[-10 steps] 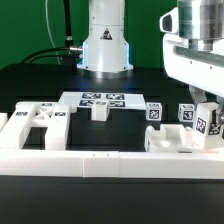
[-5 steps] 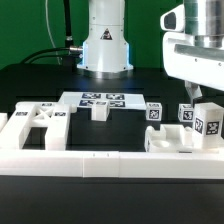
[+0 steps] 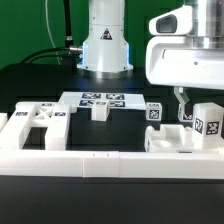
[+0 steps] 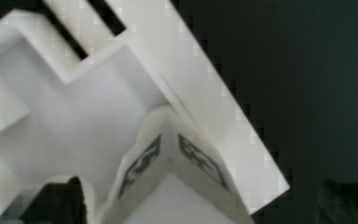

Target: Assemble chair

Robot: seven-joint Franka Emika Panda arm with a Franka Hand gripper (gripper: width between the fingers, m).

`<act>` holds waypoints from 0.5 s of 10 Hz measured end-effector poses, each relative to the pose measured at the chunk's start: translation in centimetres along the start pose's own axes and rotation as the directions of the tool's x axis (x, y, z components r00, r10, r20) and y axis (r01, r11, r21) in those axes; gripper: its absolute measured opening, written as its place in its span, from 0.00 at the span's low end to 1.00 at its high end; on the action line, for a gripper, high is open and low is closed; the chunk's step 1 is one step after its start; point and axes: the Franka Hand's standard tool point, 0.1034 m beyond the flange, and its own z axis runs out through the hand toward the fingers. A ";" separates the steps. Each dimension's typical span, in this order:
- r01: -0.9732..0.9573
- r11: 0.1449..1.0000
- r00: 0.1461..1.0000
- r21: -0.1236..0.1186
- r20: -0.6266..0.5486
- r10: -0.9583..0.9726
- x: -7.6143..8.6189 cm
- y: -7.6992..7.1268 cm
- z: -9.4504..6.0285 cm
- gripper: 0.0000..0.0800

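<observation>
One gripper (image 3: 197, 112) finger (image 3: 181, 103) visible, apart from the tagged chair block (image 3: 207, 122); other out of sight. Jaws wide, holding nothing. Block upright by exterior view's right edge; X-braced seat (image 3: 35, 120) far left. Wrist view blurred.

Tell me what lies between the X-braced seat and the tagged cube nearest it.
In the exterior view, one small white block stands between seat and cube, before the marker board.

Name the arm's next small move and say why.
Probably close the jaws on the block. The jaws stand open on either side of the tagged block, which stands on its own, not gripped; a sideways move might knock it over. Other loose parts, such as the X-braced seat, are not yet fitted.
</observation>
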 end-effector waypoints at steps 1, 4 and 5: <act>0.091 0.996 0.996 -0.001 -0.002 -0.091 0.1 0.1 0.0 0.81; 0.399 0.916 0.916 -0.038 -0.012 -0.400 0.2 0.1 -0.1 0.81; 0.489 0.871 0.871 -0.049 -0.010 -0.490 0.3 0.2 -0.1 0.81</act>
